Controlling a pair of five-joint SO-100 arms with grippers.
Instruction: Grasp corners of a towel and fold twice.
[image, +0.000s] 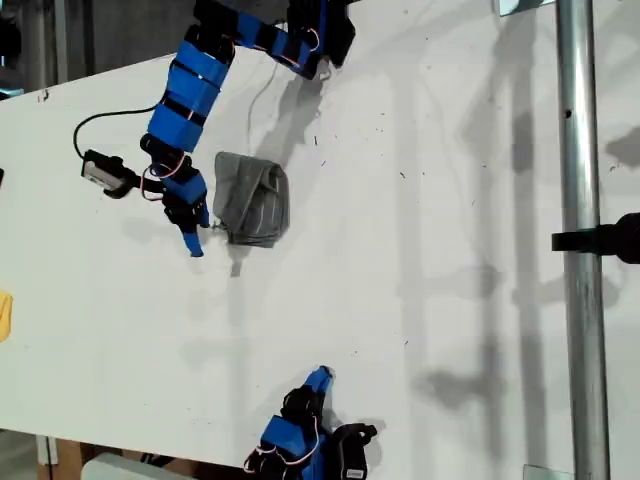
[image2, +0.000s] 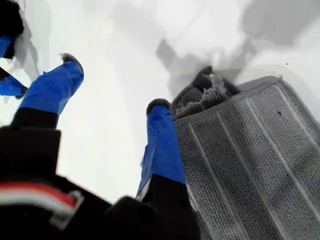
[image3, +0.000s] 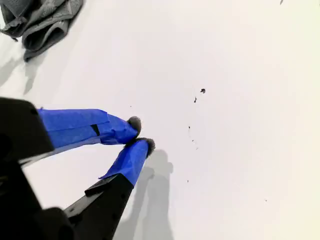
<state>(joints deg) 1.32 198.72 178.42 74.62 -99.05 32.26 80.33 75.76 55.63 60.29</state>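
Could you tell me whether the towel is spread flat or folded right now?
Folded. The towel lies as a small bunched packet with layered edges, beside my first gripper.

Both arms are built from black segments wrapped in bright blue. My first gripper (image2: 112, 87) has blue-taped fingers (image2: 162, 145) with dark fuzzy tips, and a red-and-white marking shows on its black housing. My second gripper (image3: 140, 135) looks alike. Red and white wires loop at the joints, and a black cable (image: 95, 122) trails off.
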